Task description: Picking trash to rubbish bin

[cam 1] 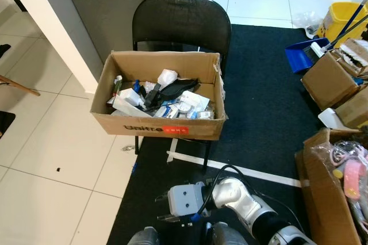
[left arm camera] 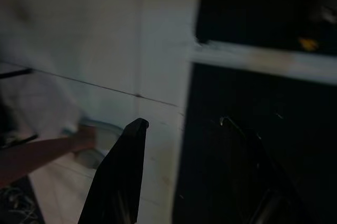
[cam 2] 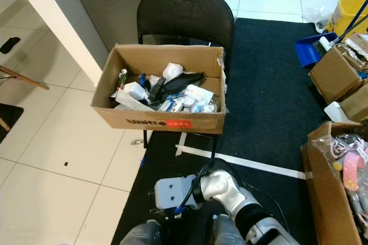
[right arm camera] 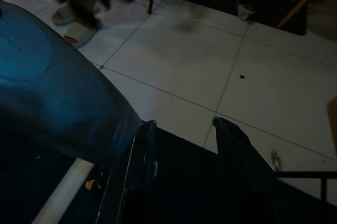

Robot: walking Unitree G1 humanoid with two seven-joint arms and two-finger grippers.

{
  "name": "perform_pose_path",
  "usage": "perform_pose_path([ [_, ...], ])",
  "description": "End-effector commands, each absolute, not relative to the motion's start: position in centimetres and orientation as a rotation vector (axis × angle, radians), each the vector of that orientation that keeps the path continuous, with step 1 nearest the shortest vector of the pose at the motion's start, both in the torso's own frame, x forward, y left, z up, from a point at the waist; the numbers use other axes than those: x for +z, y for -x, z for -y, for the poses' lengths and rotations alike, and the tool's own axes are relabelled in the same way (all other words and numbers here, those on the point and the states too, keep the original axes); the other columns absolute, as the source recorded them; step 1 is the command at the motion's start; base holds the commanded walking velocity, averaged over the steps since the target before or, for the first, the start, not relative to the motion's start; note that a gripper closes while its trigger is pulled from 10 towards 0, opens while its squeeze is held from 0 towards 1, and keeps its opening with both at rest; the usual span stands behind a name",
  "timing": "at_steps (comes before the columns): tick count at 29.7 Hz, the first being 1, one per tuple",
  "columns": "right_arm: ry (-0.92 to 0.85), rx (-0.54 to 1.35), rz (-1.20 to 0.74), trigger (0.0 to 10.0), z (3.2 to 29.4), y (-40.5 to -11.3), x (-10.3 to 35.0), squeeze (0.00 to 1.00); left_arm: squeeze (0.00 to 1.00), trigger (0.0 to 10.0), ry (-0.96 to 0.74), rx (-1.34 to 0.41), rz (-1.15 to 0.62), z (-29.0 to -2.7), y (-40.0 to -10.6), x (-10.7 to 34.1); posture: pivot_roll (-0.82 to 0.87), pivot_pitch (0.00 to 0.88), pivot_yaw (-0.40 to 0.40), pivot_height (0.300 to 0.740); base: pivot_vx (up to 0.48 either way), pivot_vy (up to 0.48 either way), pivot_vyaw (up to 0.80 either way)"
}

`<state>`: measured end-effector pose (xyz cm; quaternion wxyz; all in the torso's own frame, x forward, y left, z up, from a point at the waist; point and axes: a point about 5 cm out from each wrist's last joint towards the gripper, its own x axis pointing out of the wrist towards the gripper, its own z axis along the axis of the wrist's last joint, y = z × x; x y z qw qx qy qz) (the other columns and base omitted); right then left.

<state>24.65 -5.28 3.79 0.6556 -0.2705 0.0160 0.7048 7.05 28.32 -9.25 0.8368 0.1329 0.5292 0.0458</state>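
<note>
Much of the trash [cam 1: 164,98] already sits heaped in the cardboard box [cam 1: 158,124] on the black chair [cam 1: 181,22], while my right claw [cam 1: 165,207] hangs low over the carpet, fingers apart and empty, so picking remains.

You had a black folding chair [cam 1: 181,22] on the dark carpet [cam 1: 261,101], carrying an open cardboard box [cam 1: 158,124] of trash [cam 1: 167,98] on its seat. Beside the chair, white tiles [cam 1: 52,159] met the carpet, and a white tape line [cam 1: 253,172] crossed it near the chair's front legs
</note>
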Motion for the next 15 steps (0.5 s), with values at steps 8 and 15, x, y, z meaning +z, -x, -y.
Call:
perform_pose_path([
  [8, 0.609, 1.607, -0.062, 10.0, 4.7, -24.5, 3.4, 0.0, 0.0, 10.0, -0.197, 0.244, -1.011, -29.6, -10.3, -8.0, 0.14, 0.172, 0.073, 0.74, 0.0, 0.0, 0.0],
  [15, 0.646, 1.572, -0.042, 10.0, 4.2, -24.9, 3.6, 0.0, 0.0, 10.0, -0.388, 0.017, -1.094, -28.3, -10.2, -8.7, 0.09, 0.161, 0.079, 0.74, 0.0, 0.0, 0.0],
])
